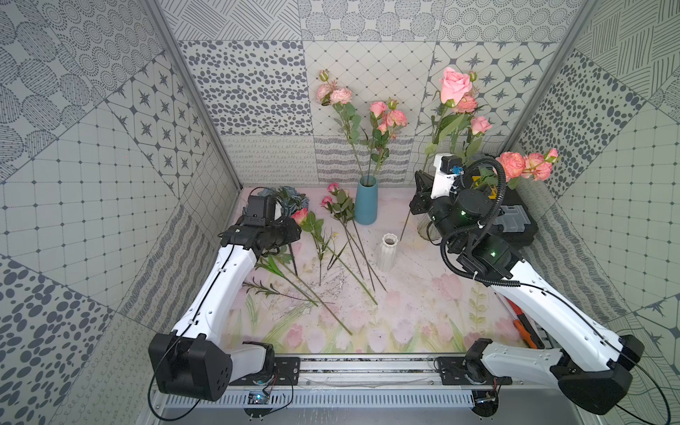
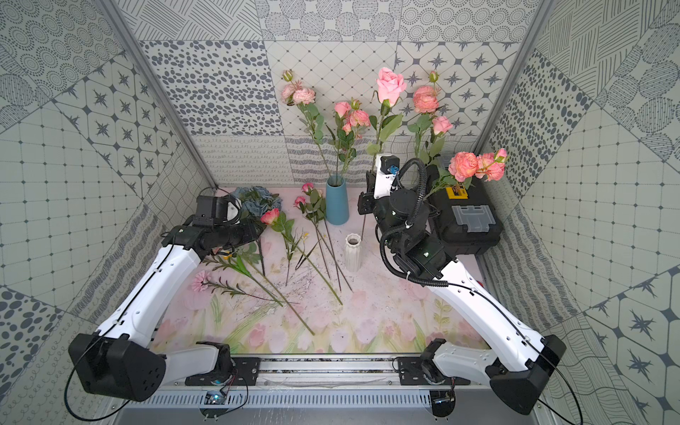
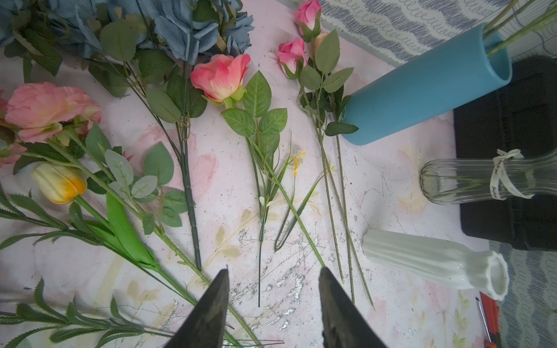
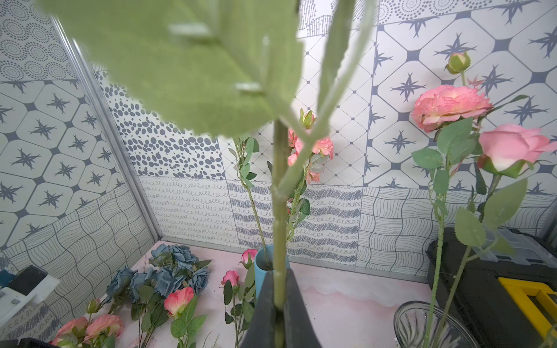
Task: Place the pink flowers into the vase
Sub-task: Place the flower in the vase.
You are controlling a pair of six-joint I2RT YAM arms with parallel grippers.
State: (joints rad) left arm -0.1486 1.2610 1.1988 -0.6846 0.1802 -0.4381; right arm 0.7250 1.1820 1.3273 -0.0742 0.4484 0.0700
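Observation:
My right gripper (image 4: 278,289) is shut on the green stem of a tall pink rose (image 1: 455,85), held upright between the blue vase (image 1: 366,200) and the clear glass vase (image 4: 428,325). Its stem end hangs well above the table. Both vases hold pink flowers. More pink flowers lie on the table: a rose (image 3: 221,76), a stem of buds (image 3: 291,55) and a salmon bloom (image 3: 45,111). My left gripper (image 3: 274,272) hovers open over their stems, with nothing between its fingers.
Blue-grey flowers (image 3: 180,27) and a yellow tulip (image 3: 58,182) lie on the left. A white ribbed vase (image 1: 386,252) stands mid-table. A black toolbox (image 1: 515,220) with pink blooms (image 1: 524,165) above it fills the back right. An orange tool (image 1: 524,331) lies by the right arm.

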